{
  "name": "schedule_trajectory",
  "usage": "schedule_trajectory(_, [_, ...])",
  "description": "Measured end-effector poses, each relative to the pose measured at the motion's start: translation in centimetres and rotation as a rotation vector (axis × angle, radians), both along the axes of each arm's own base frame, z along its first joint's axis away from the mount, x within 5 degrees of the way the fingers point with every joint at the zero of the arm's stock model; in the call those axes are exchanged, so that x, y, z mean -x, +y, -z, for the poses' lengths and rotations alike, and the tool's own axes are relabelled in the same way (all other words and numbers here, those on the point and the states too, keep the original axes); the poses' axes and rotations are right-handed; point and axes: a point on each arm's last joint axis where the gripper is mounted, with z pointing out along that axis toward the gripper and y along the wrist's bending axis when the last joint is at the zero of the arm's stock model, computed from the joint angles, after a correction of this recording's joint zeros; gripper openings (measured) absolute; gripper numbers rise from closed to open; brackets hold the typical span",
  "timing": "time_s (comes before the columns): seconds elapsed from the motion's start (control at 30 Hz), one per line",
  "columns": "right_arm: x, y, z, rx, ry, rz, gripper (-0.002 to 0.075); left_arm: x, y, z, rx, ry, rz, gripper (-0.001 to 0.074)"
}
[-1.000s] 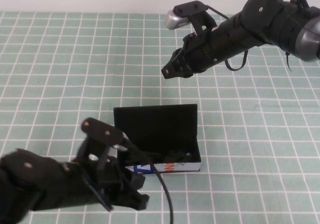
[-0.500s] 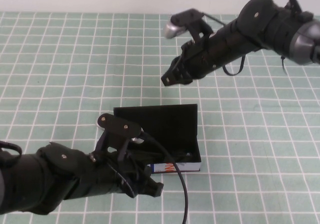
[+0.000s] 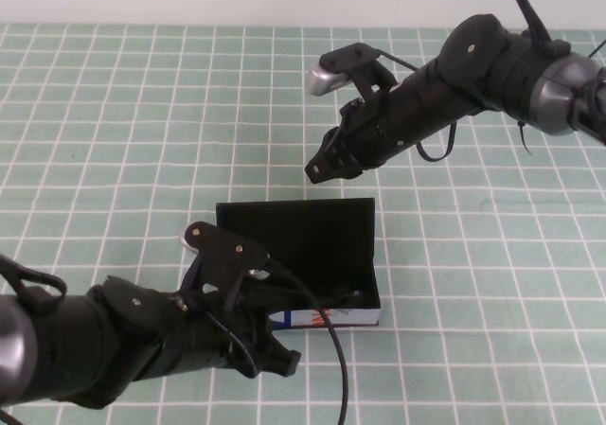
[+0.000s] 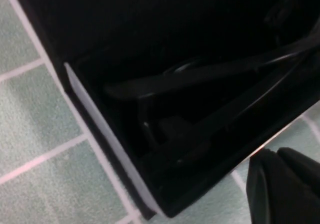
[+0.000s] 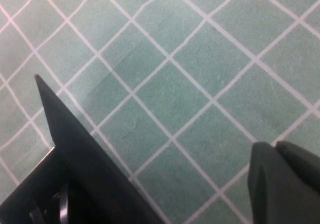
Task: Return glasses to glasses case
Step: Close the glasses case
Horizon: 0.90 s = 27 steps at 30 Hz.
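Observation:
The glasses case [image 3: 294, 234] stands open at the table's middle, its lid upright at the back and its white printed front facing me. The dark glasses [image 3: 347, 297] lie inside it; in the left wrist view their thin black arms [image 4: 210, 72] cross the black inside of the case [image 4: 100, 134]. My left gripper [image 3: 287, 361] is shut and empty, low on the table just in front of the case's front left corner; it also shows in the left wrist view [image 4: 280, 184]. My right gripper [image 3: 318, 167] is shut and empty, hovering behind the lid's top edge [image 5: 85, 149].
A green cloth with a white grid [image 3: 114, 141] covers the table. A white wall runs along the far edge. The left arm's cable [image 3: 327, 349] loops in front of the case.
My left arm has pushed forward and right along the case's front. My right gripper has come down and nearer, closer to the lid's top edge. The case and glasses have not moved.

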Motion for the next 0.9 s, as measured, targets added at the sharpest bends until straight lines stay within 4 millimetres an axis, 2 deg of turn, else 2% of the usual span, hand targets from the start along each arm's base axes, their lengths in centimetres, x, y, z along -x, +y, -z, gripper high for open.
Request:
schedule_trajectory(0.23, [0.1, 0.2, 0.2, -0.019, 0.018, -0.006, -0.0011, -0.2, 0.1, 0.3, -0.02, -0.011, -0.017, -0.0002])
schedule_trajectory(0.53, [1.3, 0.3, 0.4, -0.001, 0.066, -0.159, -0.0011, -0.4, 0.3, 0.3, -0.028, -0.023, -0.032, -0.0002])
schedule_trajectory(0.9, [2.3, 0.7, 0.0, -0.06, 0.139, -0.233, -0.0011, -0.4, 0.3, 0.3, -0.028, -0.023, -0.038, -0.0002])
